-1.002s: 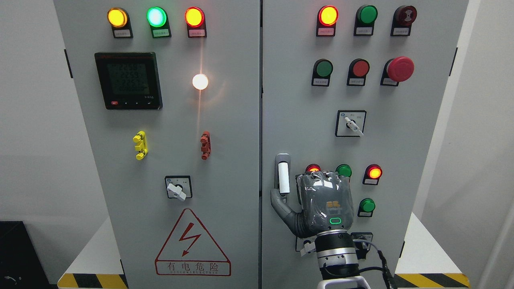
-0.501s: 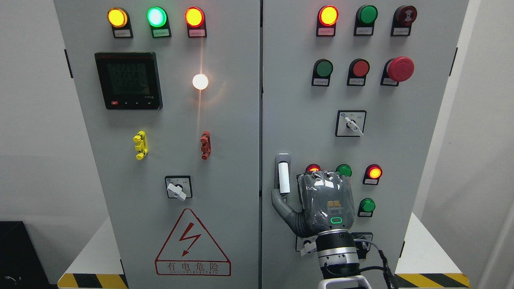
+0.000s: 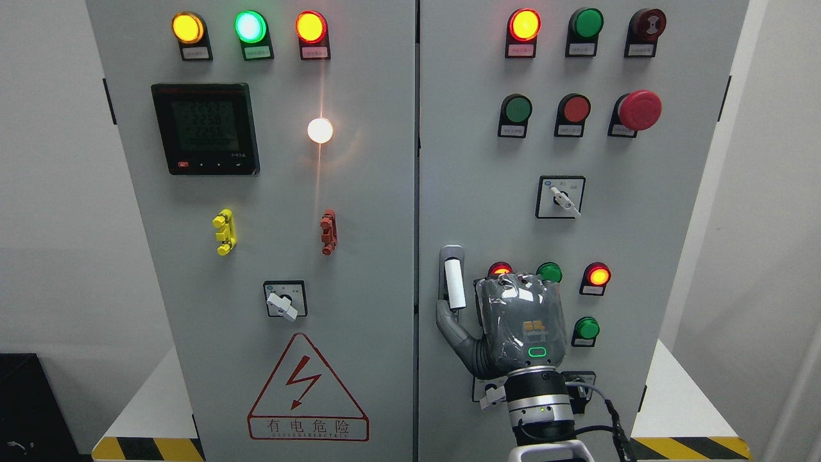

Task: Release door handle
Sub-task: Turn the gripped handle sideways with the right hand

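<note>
**Handle release barely begun**

Hardly anything is changed since the earlier frames: the right hand (image 3: pixel 513 321) is seen a shade further right than a second ago, and its thumb tip now sits slightly right of where it was on the handle.

On the left door (image 3: pixel 256 231), the meter (image 3: pixel 205 128), the lit lamps and the warning triangle (image 3: pixel 308 391) are untouched. Just right of the seam, on the right door (image 3: pixel 641 212), the door handle (image 3: pixel 453 282) is found upright, with its white grip facing out. The thumb (image 3: pixel 449 324) is stretched up and left from the palm, and its tip is laid against the lower end of the handle. Whether it presses or merely touches cannot be told. The other fingers are hidden behind the back of the hand, so it cannot be told whether they are curled or straight. The left hand is not seen.

The release is judged to be at its start. Contact at the thumb is not yet broken, and the hand has yet to be drawn clear of the handle and the door.
</note>
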Action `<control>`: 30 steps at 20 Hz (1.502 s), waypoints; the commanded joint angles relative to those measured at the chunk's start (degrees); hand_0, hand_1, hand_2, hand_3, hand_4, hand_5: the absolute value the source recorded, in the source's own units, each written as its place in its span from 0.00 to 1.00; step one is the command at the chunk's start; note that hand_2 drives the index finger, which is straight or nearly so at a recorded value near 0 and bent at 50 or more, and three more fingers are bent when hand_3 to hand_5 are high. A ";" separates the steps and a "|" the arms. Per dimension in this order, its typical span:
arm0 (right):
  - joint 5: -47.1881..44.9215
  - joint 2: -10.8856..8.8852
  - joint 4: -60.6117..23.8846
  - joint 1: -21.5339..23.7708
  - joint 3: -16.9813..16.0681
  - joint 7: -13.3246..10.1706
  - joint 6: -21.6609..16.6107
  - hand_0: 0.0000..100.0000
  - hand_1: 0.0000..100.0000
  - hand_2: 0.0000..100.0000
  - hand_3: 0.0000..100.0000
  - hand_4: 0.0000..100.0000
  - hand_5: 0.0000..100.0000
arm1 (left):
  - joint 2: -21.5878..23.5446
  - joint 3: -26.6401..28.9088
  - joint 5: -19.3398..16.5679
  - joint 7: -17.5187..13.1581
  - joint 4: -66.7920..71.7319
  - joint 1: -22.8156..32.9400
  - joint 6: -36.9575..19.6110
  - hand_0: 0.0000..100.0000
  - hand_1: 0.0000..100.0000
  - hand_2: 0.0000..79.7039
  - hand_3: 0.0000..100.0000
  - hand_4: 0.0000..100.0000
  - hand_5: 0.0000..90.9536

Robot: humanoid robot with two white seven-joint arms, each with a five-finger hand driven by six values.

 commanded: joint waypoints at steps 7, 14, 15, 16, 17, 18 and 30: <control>0.00 0.00 -0.16 0.07 -0.14 -0.04 0.77 0.50 0.30 0.97 1.00 1.00 0.99 | 0.00 0.00 -0.06 -0.01 -0.02 0.97 -0.05 0.12 0.56 0.00 0.00 0.00 0.00; 0.00 0.00 -0.33 0.15 -0.14 -0.30 0.77 0.50 0.31 0.96 1.00 1.00 0.99 | 0.00 0.00 0.03 -0.01 -0.02 0.97 -0.05 0.12 0.56 0.00 0.00 0.00 0.00; 0.00 0.00 -0.33 0.15 -0.14 -0.30 0.77 0.50 0.31 0.96 1.00 1.00 0.99 | 0.00 0.00 -0.06 -0.01 -0.02 0.97 -0.05 0.12 0.56 0.00 0.00 0.00 0.00; 0.00 0.00 -0.33 0.15 -0.14 -0.30 0.77 0.50 0.31 0.96 1.00 1.00 0.99 | 0.00 0.00 0.03 -0.01 -0.02 0.97 -0.05 0.12 0.56 0.00 0.00 0.00 0.00; 0.00 0.00 -0.33 0.15 -0.14 -0.30 0.77 0.50 0.31 0.96 1.00 1.00 0.99 | 0.00 0.00 -0.06 -0.01 0.07 0.97 -0.05 0.12 0.56 0.00 0.00 0.00 0.00; 0.00 0.00 -0.33 0.15 -0.14 -0.30 0.77 0.50 0.32 0.96 1.00 1.00 0.99 | 0.00 0.00 0.03 -0.01 -0.01 0.97 -0.05 0.12 0.56 0.00 0.00 0.00 0.00; 0.09 0.00 -0.68 0.15 -0.14 -0.39 0.86 0.49 0.33 0.96 1.00 1.00 0.99 | 0.00 0.00 -0.06 -0.01 -0.02 0.97 -0.05 0.12 0.56 0.00 0.00 0.00 0.00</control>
